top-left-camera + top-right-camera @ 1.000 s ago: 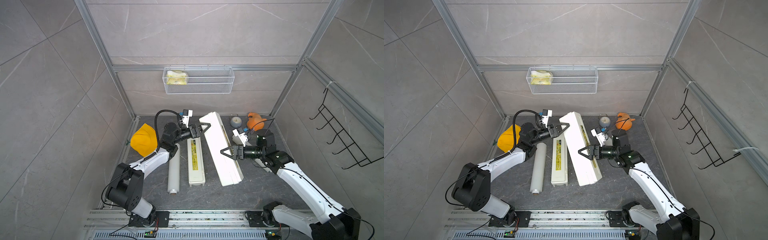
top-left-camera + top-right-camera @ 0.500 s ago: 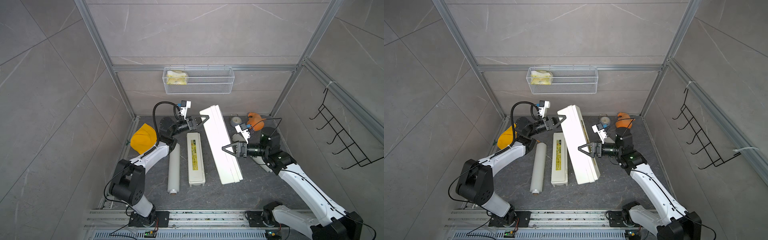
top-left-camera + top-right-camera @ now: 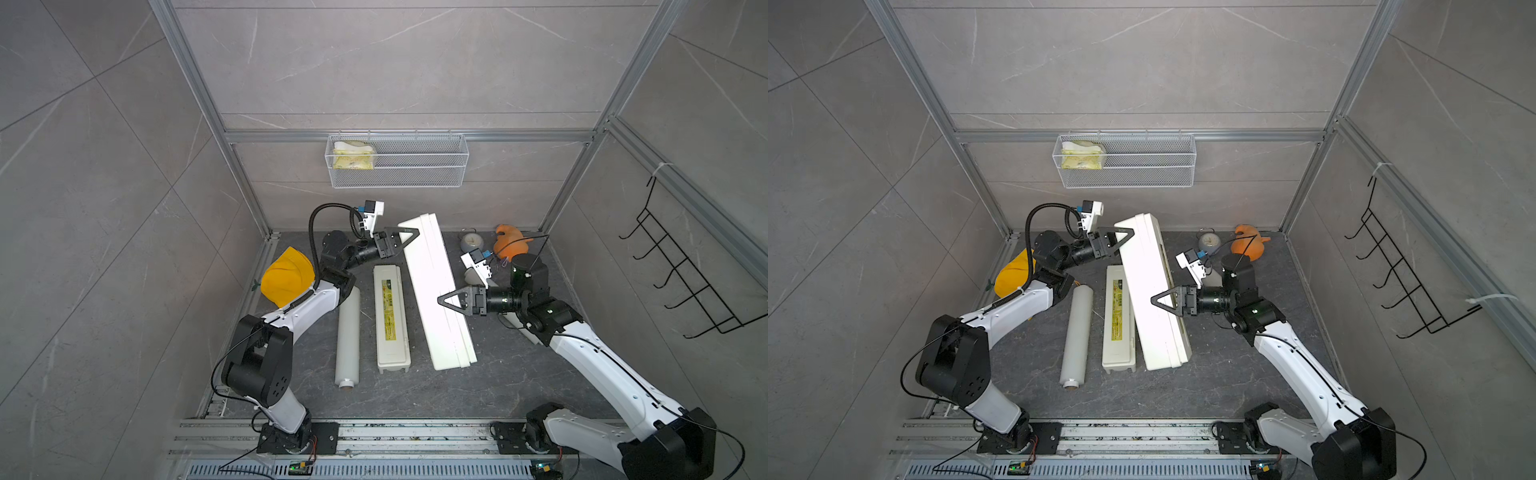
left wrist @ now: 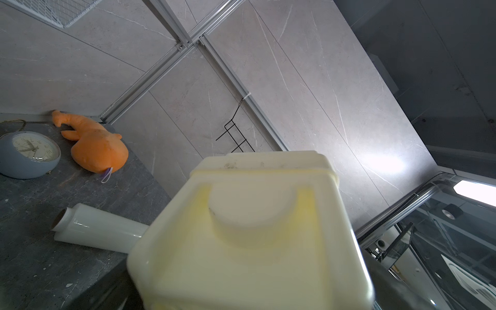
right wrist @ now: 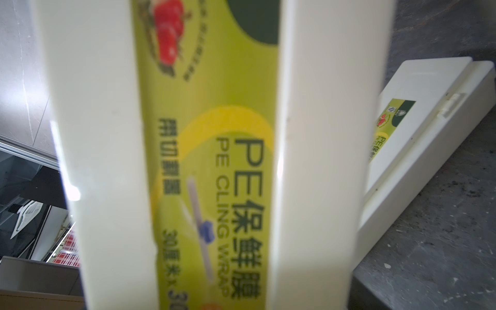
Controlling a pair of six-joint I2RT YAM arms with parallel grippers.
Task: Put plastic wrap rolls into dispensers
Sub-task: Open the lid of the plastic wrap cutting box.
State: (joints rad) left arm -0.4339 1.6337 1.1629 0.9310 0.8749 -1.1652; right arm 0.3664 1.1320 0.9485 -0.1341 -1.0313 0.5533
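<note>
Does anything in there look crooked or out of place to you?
Yes: one dispenser stands askew, tipped on its side, far end raised, between the left pincer and right pincer, while the other dispenser lies flat beside a roll.

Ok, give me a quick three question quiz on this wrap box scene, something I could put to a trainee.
1. The right pincer is clamped on: A the flat box, B the tilted box, C the roll lying beside the flat box.
2. True or false: both boxes lie flat.
3. What hangs on the back wall above the boxes?
Key: 1 B. 2 False, one box has its far end raised. 3 A wire basket.
</note>
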